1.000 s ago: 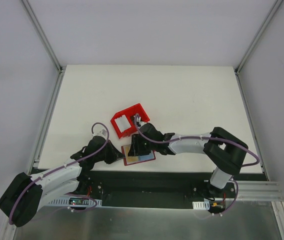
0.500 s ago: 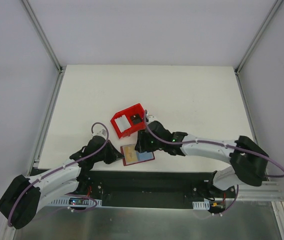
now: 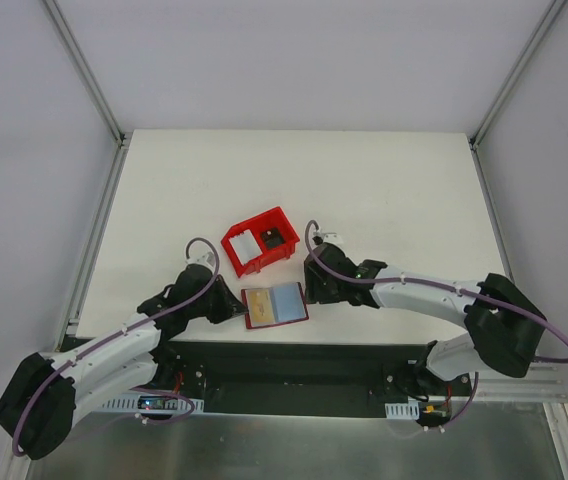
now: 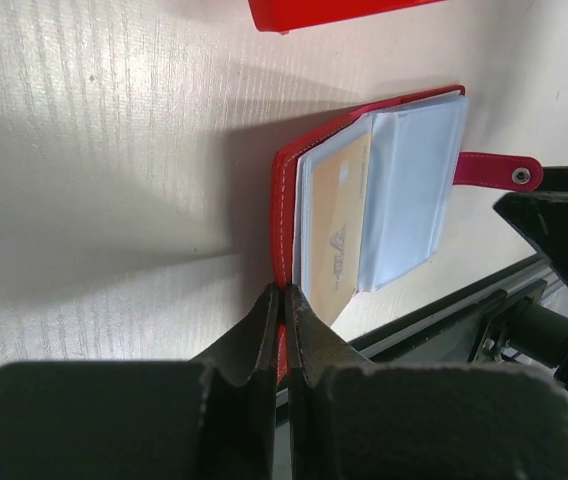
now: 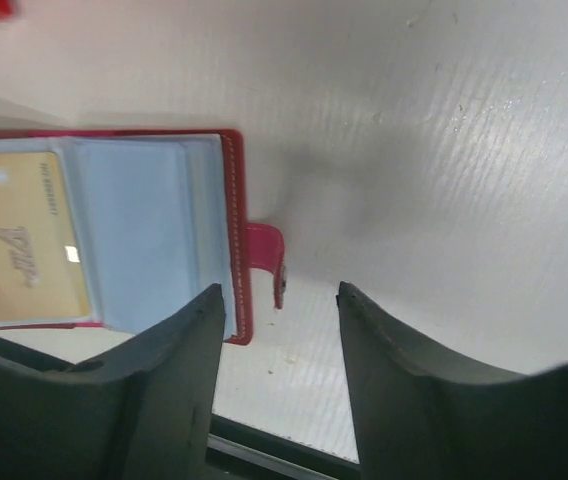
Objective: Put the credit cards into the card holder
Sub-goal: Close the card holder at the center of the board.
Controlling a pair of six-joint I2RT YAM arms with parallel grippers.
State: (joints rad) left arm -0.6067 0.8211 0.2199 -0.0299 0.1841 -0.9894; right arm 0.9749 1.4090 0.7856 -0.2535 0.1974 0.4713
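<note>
The dark-red card holder (image 3: 274,305) lies open near the table's front edge, pale slots up. A yellowish credit card (image 4: 334,230) sits in its left slot and also shows in the right wrist view (image 5: 24,240). My left gripper (image 4: 284,295) is shut on the holder's left cover edge. My right gripper (image 5: 279,295) is open and empty, just right of the holder, by its snap tab (image 5: 264,260). In the top view it (image 3: 309,290) is low over the table. A pale white card (image 3: 246,245) lies in the red bin.
The bright red open-fronted bin (image 3: 260,240) stands just behind the holder, with a small black block (image 3: 275,238) inside. The table's front edge and the black base rail (image 3: 294,365) run right below the holder.
My right gripper has drawn back from over the bin and holder to the holder's right side. The left gripper has kept its hold on the cover.
</note>
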